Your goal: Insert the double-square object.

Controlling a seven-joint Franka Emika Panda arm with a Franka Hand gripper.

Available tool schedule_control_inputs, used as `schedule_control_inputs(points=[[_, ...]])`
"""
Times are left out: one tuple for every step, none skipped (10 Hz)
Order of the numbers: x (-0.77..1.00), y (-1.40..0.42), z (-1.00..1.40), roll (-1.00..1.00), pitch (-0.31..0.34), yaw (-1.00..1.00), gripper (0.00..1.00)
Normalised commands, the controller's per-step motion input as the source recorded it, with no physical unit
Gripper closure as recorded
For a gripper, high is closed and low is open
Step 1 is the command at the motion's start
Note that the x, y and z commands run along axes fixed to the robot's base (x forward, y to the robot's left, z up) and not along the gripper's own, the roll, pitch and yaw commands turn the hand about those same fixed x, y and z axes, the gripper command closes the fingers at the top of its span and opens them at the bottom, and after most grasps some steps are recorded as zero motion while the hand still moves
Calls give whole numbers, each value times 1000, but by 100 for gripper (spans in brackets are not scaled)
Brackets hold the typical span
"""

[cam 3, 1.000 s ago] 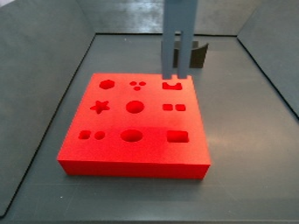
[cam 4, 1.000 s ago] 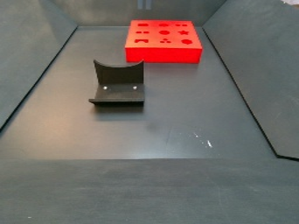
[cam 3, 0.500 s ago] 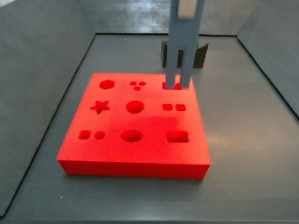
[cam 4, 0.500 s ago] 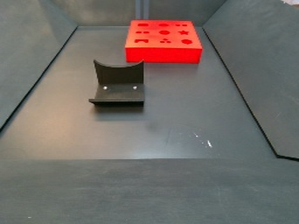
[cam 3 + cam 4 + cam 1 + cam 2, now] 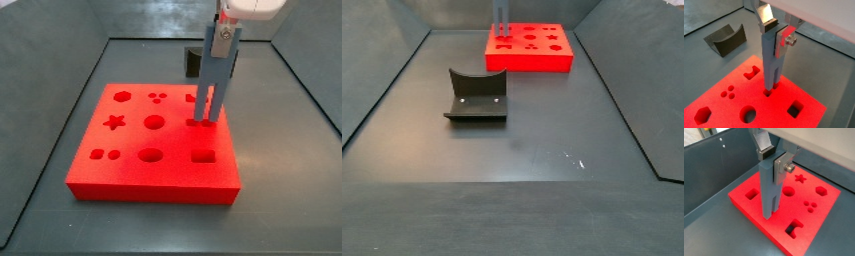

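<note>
My gripper (image 5: 221, 38) is shut on the double-square object (image 5: 209, 85), a slim grey-blue bar held upright over the red board (image 5: 134, 150). In both wrist views the silver fingers (image 5: 785, 38) (image 5: 783, 169) clamp the bar's upper end (image 5: 771, 55) (image 5: 769, 188). Its two thin prongs point down and their tips meet the pair of small square holes (image 5: 201, 122) on the board's right side. How deep they sit cannot be told. In a side view only the prongs (image 5: 501, 15) show, above the board (image 5: 529, 60).
The board has several other shaped holes: a star (image 5: 115, 123), a round hole (image 5: 154, 122) and a rectangle (image 5: 203, 156). A dark fixture with a curved notch (image 5: 476, 95) (image 5: 725, 39) stands on the grey floor away from the board. Grey walls enclose the floor.
The bar has come down and towards the board's middle, from above the notched hole at the back edge to the pair of square holes. The gripper has come into the side view.
</note>
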Motion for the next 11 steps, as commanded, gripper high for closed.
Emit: schedule_control_inputs(points=[[-106,0,-114,0,0,80,100],[-180,-34,-120,-10,0,46,100],[-146,-14,-146,-70,0,0,100],[-100,-14,-163,-126,0,0,100],[-94,-66,-114,-107,0,0,100],[-29,-106,-86,-103,0,0,100],[0,-117,-137,-76,0,0,100],[0,0,-309,-36,14,0,100],[0,23,-446,-11,51,0,100],[0,69,-543,0,77,0,100],[20,86,-563,-13,76,0,100]])
